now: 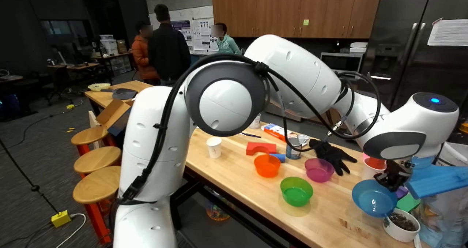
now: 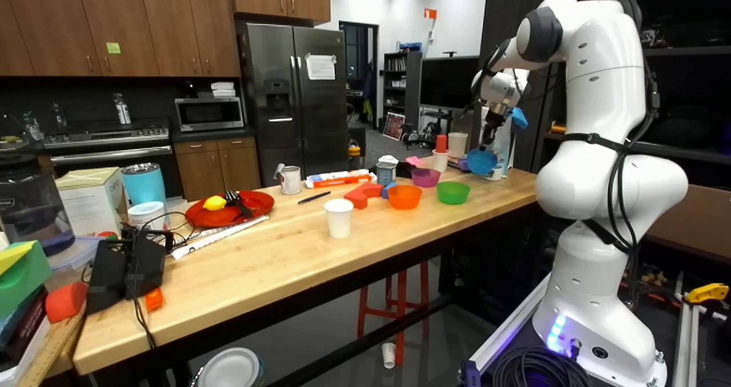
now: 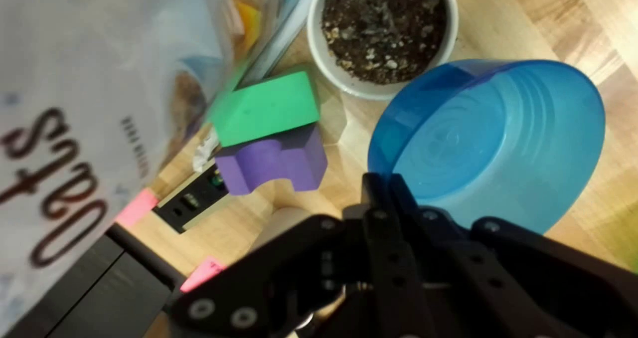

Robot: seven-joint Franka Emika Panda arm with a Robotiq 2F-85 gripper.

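My gripper [image 3: 384, 178] is shut on the wall of a translucent blue bowl [image 3: 463, 138], one fingertip inside and one outside. The bowl also shows tilted in both exterior views [image 1: 373, 198] [image 2: 481, 162], hanging from the gripper above the table's far end. A white pot [image 3: 319, 54] of dark soil stands right beside and below the bowl. A green block [image 3: 269, 108] and a purple arch block [image 3: 271, 161] lie close by. A green bowl [image 1: 296, 192], an orange bowl [image 1: 267, 166] and a magenta bowl [image 1: 319, 170] stand on the table [image 1: 256, 196].
A plastic oats bag [image 3: 99, 79] stands next to the blocks. A black glove [image 1: 334, 156], a can [image 1: 293, 149], a red arch block [image 1: 260, 148] and a white cup [image 1: 214, 147] are on the table. A red plate [image 2: 260, 203] lies at the opposite end.
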